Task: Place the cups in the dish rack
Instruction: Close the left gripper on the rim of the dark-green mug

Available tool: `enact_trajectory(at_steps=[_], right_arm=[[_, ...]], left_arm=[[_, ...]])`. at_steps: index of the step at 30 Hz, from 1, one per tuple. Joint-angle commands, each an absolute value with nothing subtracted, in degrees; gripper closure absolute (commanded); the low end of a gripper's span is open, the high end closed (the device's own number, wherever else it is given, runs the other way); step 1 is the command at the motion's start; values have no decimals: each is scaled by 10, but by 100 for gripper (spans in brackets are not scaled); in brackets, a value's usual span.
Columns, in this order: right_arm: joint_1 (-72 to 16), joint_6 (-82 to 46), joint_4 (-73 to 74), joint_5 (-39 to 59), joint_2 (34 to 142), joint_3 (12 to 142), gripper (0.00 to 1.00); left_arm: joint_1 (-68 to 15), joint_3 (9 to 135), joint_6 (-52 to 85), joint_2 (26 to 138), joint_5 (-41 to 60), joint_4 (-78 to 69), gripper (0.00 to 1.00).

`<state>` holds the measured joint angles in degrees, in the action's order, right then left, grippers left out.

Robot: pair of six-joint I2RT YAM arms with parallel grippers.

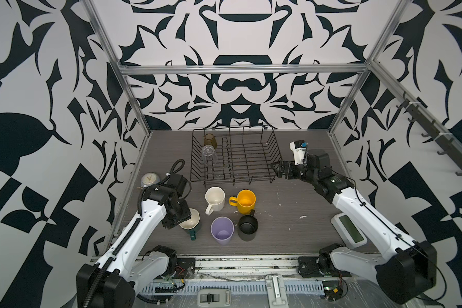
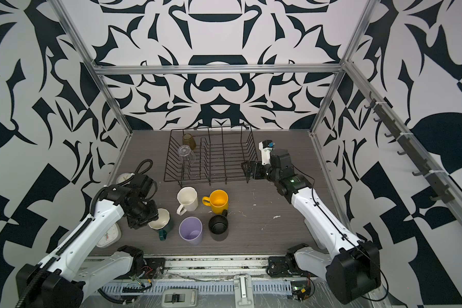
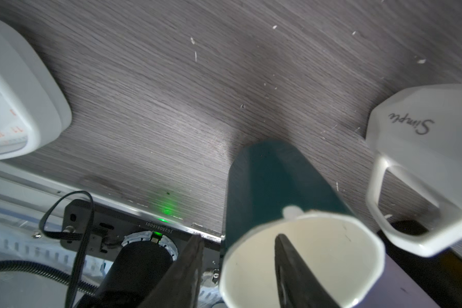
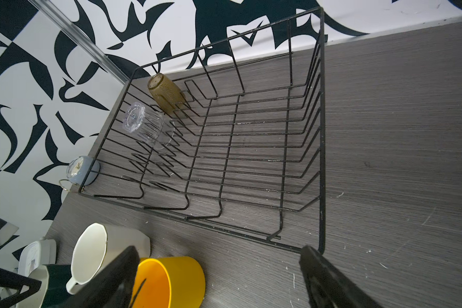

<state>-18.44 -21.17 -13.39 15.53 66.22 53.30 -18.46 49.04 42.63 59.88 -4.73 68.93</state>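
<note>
My left gripper (image 3: 238, 237) is open and straddles the rim of the dark-green mug (image 1: 191, 222): one finger hangs inside its cream bowl, the other outside, with a gap to the wall on both sides. On the table in front of the dish rack (image 1: 232, 130) stand the cream mug (image 1: 215, 198), yellow mug (image 1: 244, 201), lilac tumbler (image 1: 222, 230) and black mug (image 1: 248, 226). The amber tumbler (image 1: 210, 140) and clear tumbler (image 1: 209, 154) lie upside down at the rack's left end. My right gripper (image 1: 276, 169) hovers open and empty at the rack's front right corner.
A round clock (image 1: 150, 180) sits left of the rack, behind my left arm. A square white clock (image 2: 108, 236) lies at the table's left front. A white digital clock (image 1: 350, 230) lies under my right arm. Metal frame posts border the table.
</note>
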Motion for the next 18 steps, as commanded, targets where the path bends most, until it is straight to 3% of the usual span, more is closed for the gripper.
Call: enact_trajectory(at_steps=[1, 18], right_arm=[[-182, -207, -108, 163, 665, 559, 4], [-182, -212, -103, 171, 679, 564, 4]], left_arm=[[-195, 481, 456, 607, -66, 701, 53], [-235, 475, 524, 624, -98, 707, 58]])
